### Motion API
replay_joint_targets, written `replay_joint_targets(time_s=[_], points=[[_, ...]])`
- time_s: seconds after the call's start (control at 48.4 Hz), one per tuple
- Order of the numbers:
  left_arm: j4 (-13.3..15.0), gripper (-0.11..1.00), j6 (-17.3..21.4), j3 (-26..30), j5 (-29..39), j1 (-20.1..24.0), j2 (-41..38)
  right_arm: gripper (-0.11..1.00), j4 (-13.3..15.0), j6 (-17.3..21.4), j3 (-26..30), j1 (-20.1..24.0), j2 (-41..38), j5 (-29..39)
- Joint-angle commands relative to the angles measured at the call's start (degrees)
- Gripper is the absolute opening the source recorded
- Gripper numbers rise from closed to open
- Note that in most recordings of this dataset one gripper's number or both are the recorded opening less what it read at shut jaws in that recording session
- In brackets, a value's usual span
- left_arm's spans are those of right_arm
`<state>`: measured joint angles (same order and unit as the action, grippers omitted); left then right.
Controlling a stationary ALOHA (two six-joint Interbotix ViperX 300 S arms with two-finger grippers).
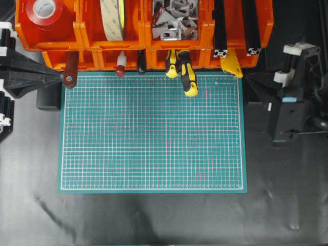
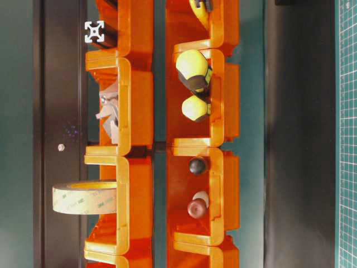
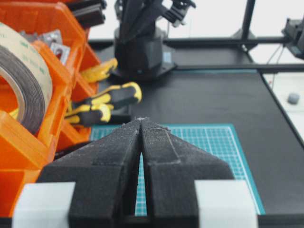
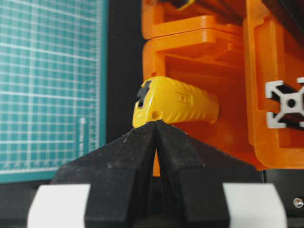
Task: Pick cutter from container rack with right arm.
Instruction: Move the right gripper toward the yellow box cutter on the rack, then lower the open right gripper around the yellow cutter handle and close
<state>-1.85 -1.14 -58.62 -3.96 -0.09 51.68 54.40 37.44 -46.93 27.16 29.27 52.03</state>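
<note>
The cutter (image 4: 173, 105) is seen lying in the lower right bin of the rack (image 1: 143, 38), its end protruding. The right fingers (image 4: 156, 124), pressed together and empty, are held just before it.

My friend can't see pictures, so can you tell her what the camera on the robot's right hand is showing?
The right gripper, its black jaws shut and empty, points at the yellow cutter, which sticks out of a lower bin of the orange container rack. A silver metal bar end shows on the right, and a green cutting mat lies on the left.
</note>
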Motion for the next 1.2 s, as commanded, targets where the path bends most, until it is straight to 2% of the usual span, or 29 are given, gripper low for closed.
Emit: replay_joint_targets(time_s=[0.0,0.207,0.352,0.455,0.579,0.662,0.869,1.013,1.179], points=[[-0.18,0.0,-0.26,1.67,0.18,0.26,0.18,-0.01,1.76,2.46,-0.35,0.88,-0.7,-0.18],[-0.18,0.0,-0.35,1.67,0.18,0.18,1.05,0.0,1.67,4.04,-1.76,2.2,-0.44,-1.67],[-0.18,0.0,-0.35,1.76,0.18,0.18,1.05,0.1,1.76,3.96,-1.76,2.2,-0.35,-1.93],[-0.18,0.0,-0.7,1.76,0.26,0.18,0.97,0.28,1.67,3.96,-1.85,2.46,-0.35,-2.64],[-0.26,0.0,-2.11,1.67,0.35,0.18,0.7,0.64,1.76,4.13,-1.76,2.55,-0.53,-2.64],[-0.18,0.0,-2.55,1.67,0.79,0.18,0.88,0.81,2.2,4.13,-1.76,2.55,-0.79,-2.29],[-0.18,0.0,-2.81,1.67,1.05,0.0,1.14,0.78,4.66,4.31,-1.76,2.55,-3.43,-1.93],[-0.26,0.0,-2.81,1.67,0.97,0.0,1.32,0.78,6.68,4.75,-1.23,2.55,-7.29,1.85],[-0.18,0.0,-2.81,1.76,1.32,0.0,1.23,0.78,10.72,9.14,-0.97,2.55,-9.76,4.04]])
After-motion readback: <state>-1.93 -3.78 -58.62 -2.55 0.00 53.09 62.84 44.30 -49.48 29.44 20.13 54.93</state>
